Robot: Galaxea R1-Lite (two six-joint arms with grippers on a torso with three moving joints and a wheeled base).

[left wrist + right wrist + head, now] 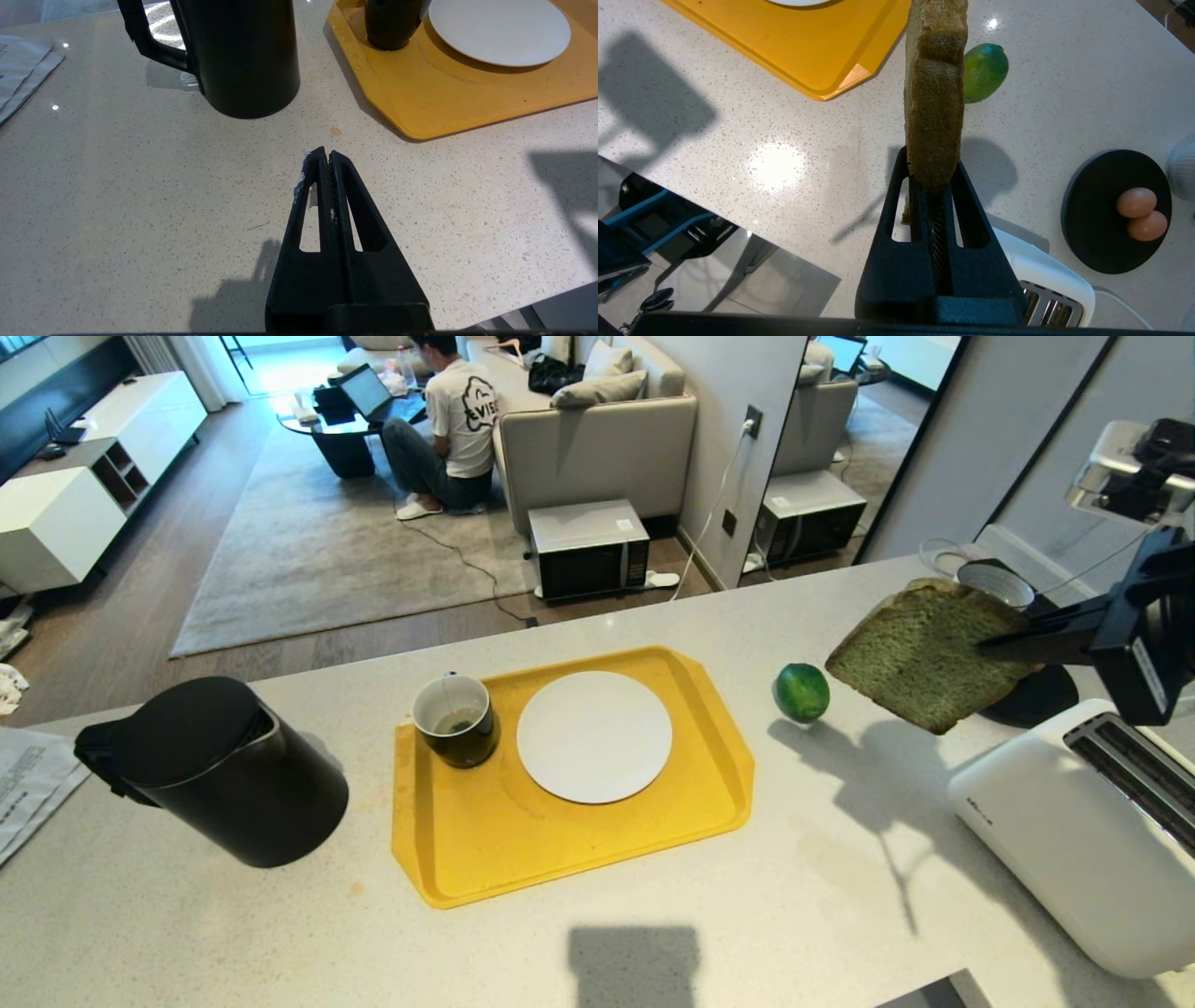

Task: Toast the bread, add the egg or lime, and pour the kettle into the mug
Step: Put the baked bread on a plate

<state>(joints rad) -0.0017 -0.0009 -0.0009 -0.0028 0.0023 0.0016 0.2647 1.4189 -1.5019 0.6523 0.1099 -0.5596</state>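
Note:
My right gripper (997, 647) is shut on one edge of the bread (920, 655), a thick greenish slice held in the air above the counter, left of the white toaster (1074, 831). The right wrist view shows the bread (934, 93) edge-on between the right gripper's (931, 175) jaws. The lime (801, 692) lies on the counter just right of the yellow tray (485, 840). Two eggs (1136, 202) rest on a black dish (1092, 210). The mug (456, 719) stands on the tray. The black kettle (224, 775) is at the left. My left gripper (325, 156) hangs shut and empty over the counter.
A white plate (594, 735) sits on the tray beside the mug. A pale ribbed bowl (995, 583) stands behind the bread. Papers (28, 784) lie at the counter's left edge. The toaster's slots (1134, 775) face up. A person sits on the floor beyond the counter.

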